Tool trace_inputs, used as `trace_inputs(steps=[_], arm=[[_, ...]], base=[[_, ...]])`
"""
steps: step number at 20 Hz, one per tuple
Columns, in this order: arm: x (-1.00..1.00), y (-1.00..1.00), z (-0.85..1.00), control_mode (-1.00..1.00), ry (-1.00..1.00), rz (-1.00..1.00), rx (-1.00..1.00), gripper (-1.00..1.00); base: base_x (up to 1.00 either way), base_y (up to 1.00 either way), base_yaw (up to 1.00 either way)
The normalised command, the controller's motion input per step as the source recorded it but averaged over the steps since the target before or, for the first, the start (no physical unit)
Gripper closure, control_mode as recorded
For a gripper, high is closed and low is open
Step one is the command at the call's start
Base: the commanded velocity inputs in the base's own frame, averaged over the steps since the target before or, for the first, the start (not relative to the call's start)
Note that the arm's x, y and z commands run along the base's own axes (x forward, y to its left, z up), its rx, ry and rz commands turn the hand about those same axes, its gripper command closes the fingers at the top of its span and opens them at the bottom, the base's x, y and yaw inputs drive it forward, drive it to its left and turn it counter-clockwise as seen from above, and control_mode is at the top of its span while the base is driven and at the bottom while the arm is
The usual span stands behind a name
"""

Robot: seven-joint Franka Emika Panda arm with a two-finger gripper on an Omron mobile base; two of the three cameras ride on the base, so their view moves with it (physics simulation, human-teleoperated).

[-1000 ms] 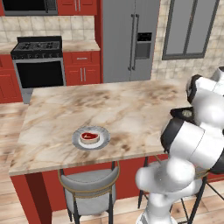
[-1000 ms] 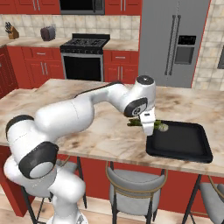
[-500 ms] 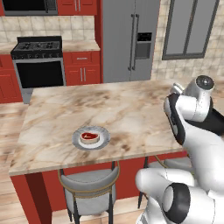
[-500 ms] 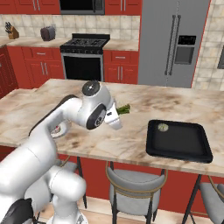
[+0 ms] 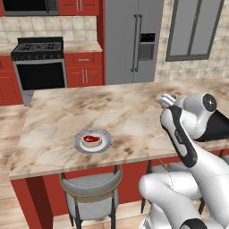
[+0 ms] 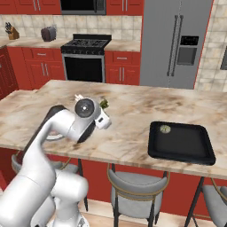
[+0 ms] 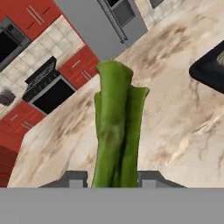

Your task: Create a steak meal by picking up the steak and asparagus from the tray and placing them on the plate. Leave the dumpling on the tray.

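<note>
The gripper [image 7: 112, 180] is clamped on the asparagus [image 7: 114, 135], a bundle of green stalks that rises between the two dark finger tips in the hand view and stands well above them. Behind the stalks that view looks across the marbled worktop [image 7: 175, 127] toward the black stove [image 7: 46, 85], the red cabinets [image 7: 76, 65] and the grey refrigerator [image 7: 111, 22]; a corner of the black tray [image 7: 210, 65] shows at the right edge.

In the right base view the arm is bent over the worktop [image 6: 133, 119], with the gripper [image 6: 103, 106] held above the marble near its middle, well apart from the tray [image 6: 181, 141]. A bit of green from the asparagus [image 6: 104, 104] peeks out at the hand. The tray lies on the right part of the worktop near the front edge, and the pale round dumpling [image 6: 165, 129] sits in its far left corner.

In the left base view the plate [image 5: 93, 140] lies near the front edge of the worktop [image 5: 89, 112], left of the arm. The steak [image 5: 91, 140], red with a pale rim, rests on the plate's white centre. The gripper's end [image 5: 164, 100] shows here as a pale tip above the marble, well to the right of the plate and apart from it. A grey-seated stool [image 5: 89, 188] stands below the front edge under the plate.
</note>
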Motion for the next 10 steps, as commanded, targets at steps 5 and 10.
trace_inputs(steps=[5, 10], arm=[[0.14, 0.57, 0.11, -1.00, 0.02, 0.61, -0.08, 1.00], [0.02, 0.66, 0.00, -1.00, 0.05, 0.57, -0.29, 1.00]], base=[[0.00, 0.00, 0.00], [0.00, 0.00, 0.00]])
